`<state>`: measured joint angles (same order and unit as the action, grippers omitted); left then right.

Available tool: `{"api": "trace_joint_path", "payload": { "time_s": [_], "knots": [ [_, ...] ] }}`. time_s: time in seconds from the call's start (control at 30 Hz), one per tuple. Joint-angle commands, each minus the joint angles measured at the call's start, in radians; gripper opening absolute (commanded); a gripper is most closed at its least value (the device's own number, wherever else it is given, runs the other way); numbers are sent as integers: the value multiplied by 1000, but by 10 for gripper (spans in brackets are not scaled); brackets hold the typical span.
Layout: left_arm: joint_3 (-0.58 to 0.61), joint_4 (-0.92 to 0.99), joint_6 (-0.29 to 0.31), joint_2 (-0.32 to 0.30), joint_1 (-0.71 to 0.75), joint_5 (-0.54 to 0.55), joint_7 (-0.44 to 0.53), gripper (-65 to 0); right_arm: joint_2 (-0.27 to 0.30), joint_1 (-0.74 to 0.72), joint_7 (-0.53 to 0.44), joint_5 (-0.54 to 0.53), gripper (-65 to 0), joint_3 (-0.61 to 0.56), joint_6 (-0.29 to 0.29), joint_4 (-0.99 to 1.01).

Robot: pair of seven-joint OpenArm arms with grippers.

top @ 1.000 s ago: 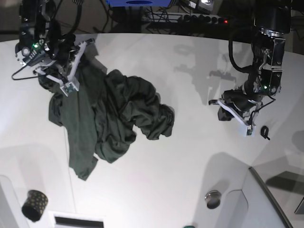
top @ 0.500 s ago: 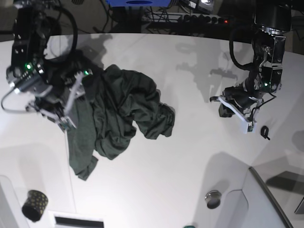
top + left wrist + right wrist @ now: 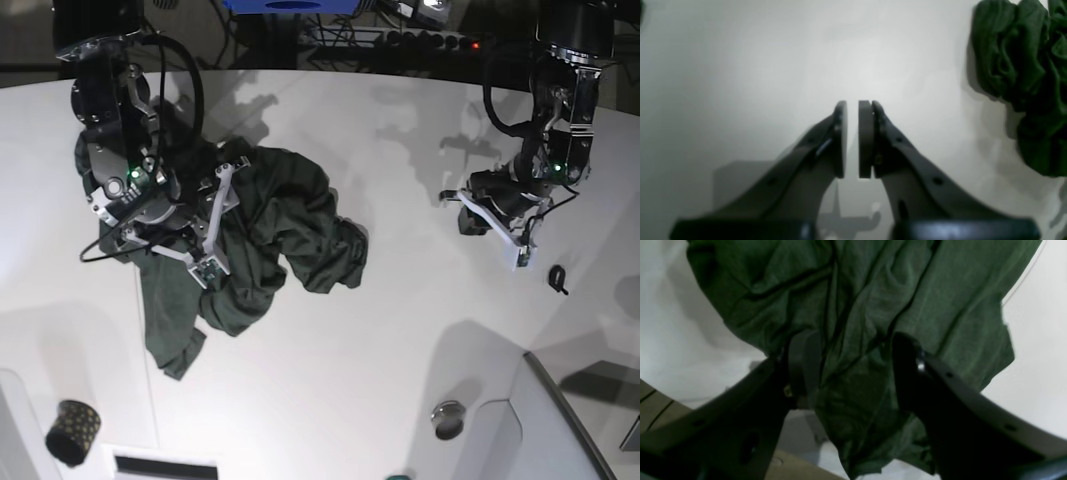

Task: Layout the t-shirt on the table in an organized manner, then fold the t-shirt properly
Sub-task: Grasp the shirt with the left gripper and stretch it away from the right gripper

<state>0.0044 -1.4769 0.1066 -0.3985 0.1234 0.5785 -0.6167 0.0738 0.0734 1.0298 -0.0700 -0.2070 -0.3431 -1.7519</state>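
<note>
Across bare table [image 3: 400,330] right of crumpled t-shirt [image 3: 270,225]: left jaws nearly shut, right jaws wide.

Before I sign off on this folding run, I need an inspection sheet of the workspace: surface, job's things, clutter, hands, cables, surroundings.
Surface: white table, bare across its middle.
Job's things: dark green t-shirt bunched and wrinkled, not laid flat, not folded.
Clutter: black gold-dotted cup at the near edge; small black item beside the left arm; round metal fitting.
Hands: right hand open, fingers over the t-shirt; left hand nearly closed, empty, over bare table.
Cables: black cable looped along the left arm; thin wire trailing at the right arm.
Surroundings: power strip with a red light behind the table.
</note>
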Motion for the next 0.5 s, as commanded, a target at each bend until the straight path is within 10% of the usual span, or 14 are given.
{"api": "trace_joint_path", "payload": {
  "time_s": [0.0,0.37,0.47],
  "knots": [
    [18,-37,9,-1,-14,8,21,-584,2,-2,-18,-3,-329,4,32,-21],
    [374,107,9,128,-273,8,24,-584,36,9,-24,-3,-332,1,132,-12],
    [451,247,9,192,-353,8,70,-586,44,7,-24,-3,-417,4,132,14]
  ]
}}
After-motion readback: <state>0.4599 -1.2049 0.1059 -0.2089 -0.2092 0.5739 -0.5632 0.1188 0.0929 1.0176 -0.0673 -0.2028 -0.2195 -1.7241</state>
